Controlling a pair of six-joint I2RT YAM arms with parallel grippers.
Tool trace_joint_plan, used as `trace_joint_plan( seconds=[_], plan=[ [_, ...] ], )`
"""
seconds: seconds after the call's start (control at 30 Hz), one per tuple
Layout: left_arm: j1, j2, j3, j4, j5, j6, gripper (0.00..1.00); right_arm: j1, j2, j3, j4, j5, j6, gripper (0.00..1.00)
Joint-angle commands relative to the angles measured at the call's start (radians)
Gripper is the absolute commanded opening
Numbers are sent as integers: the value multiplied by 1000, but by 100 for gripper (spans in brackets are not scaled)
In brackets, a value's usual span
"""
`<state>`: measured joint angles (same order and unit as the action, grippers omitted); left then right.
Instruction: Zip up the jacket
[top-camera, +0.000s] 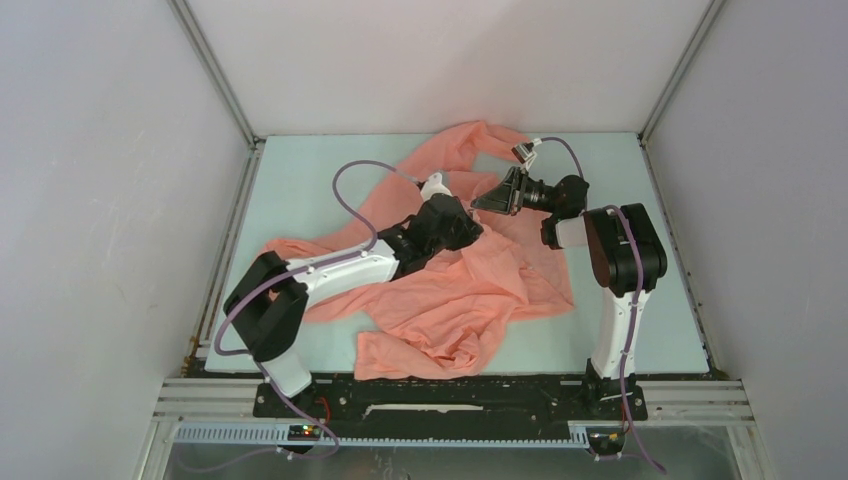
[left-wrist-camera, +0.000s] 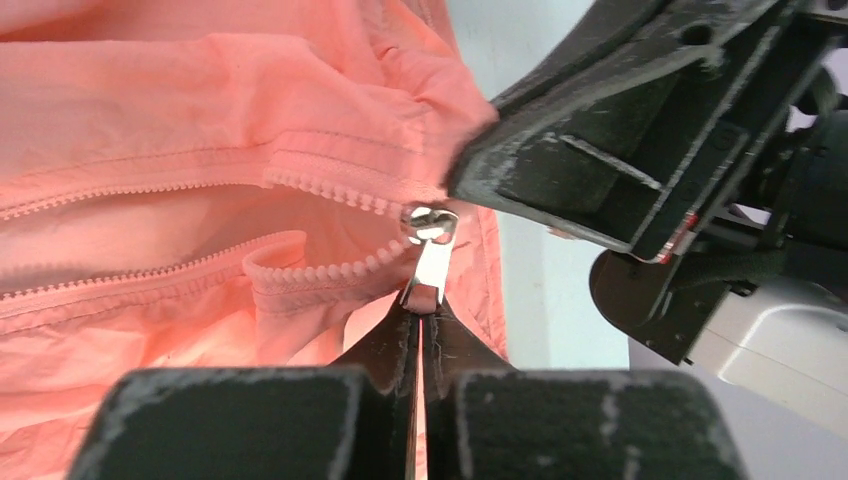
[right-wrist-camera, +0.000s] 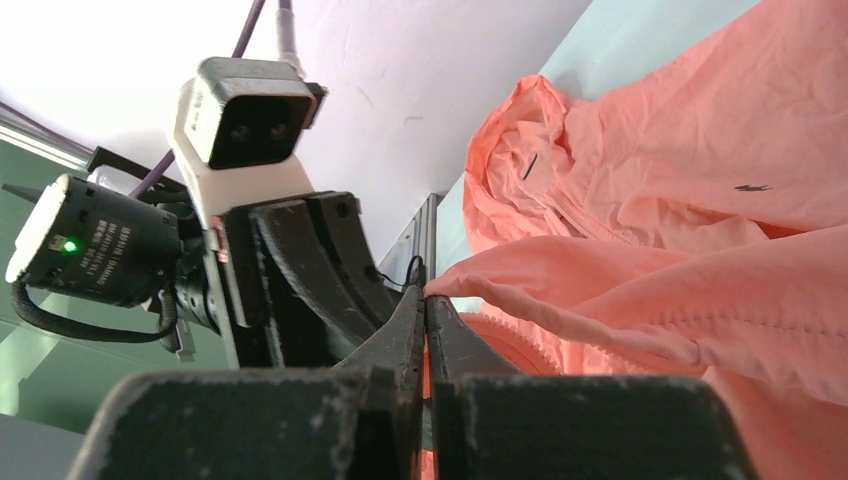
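The jacket (top-camera: 450, 290) is spread crumpled on the desk (top-camera: 300, 180), under and between both arms. The left end effector (left-wrist-camera: 421, 312) is closed on the silver zipper pull (left-wrist-camera: 432, 262), with the slider (left-wrist-camera: 429, 222) just beyond its tips and the two open rows of teeth (left-wrist-camera: 330, 270) spreading leftward. The right end effector (right-wrist-camera: 425, 300) is closed on a fold of fabric (right-wrist-camera: 520, 295), just beside the left one.
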<state>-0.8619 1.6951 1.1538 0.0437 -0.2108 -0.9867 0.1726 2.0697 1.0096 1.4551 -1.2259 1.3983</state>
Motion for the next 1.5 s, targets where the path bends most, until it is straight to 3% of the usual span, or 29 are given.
trace_joint_plan(
  seconds=[0.0,0.27,0.37,0.67,0.93,1.13,1.47],
  plan=[
    [9,-109,-18,49,27,68,0,-10,-42,-4,66,-8,-19,0],
    [117,-90,-47,145,443,71,0,-38,-18,-11,62,-8,-3,0],
    [140,-65,-39,153,509,84,0,-57,-6,-17,37,-7,-4,0],
    [208,97,-47,355,699,26,0,-66,-47,-16,-413,37,-322,2],
    [266,211,-42,412,790,16,0,-82,10,29,-580,73,-397,3],
    [285,287,-39,467,849,6,0,-84,3,67,-808,142,-542,8],
    [289,370,-19,533,889,-33,0,-83,17,82,-858,164,-544,24]
  ],
)
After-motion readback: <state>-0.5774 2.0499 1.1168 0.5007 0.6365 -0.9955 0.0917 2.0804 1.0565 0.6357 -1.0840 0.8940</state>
